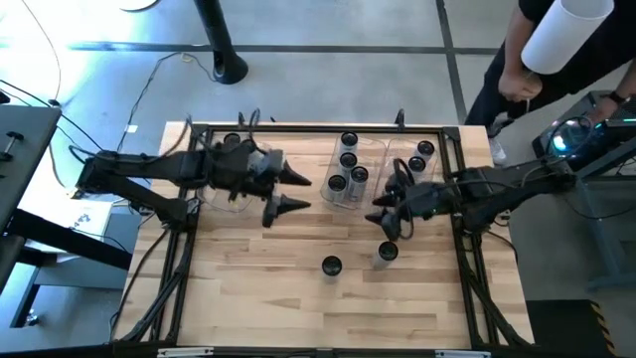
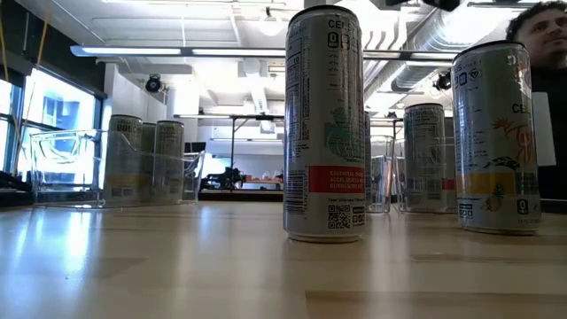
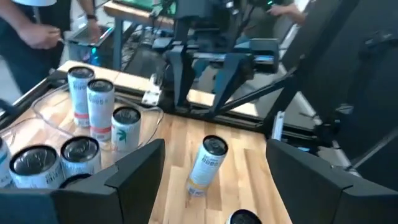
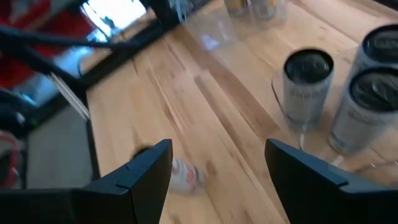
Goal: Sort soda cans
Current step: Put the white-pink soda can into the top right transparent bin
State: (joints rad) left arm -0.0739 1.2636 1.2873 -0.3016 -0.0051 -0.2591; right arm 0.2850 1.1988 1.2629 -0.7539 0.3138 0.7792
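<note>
Nearest you, at about six o'clock on the table (image 1: 248, 298), two soda cans (image 1: 331, 266) stand loose and upright on the wood, the second can (image 1: 387, 253) just to the right of the first and almost under the right end effector (image 1: 388, 217). That right end effector hangs above the table at about three o'clock with its fingers apart and nothing between them. The left end effector (image 1: 288, 191) sits at about nine o'clock, fingers spread as well and empty, beside the left bin (image 1: 204, 194), which holds a few cans. Farther off, toward twelve o'clock, the middle bin (image 1: 373, 149) carries several cans standing close together, and the right bin (image 1: 437, 144) holds a few more. Judge these cans as tall, slim and thin-walled: stiff enough if full, but smooth and slippery on the sides and easy to topple because of the narrow base. You would do best to take one around mid-body, fingers square across the cylinder, squeezing only enough to stop slip, and lift straight up. Beyond the table at about one o'clock a person (image 1: 537, 60) stands near the edge.
</note>
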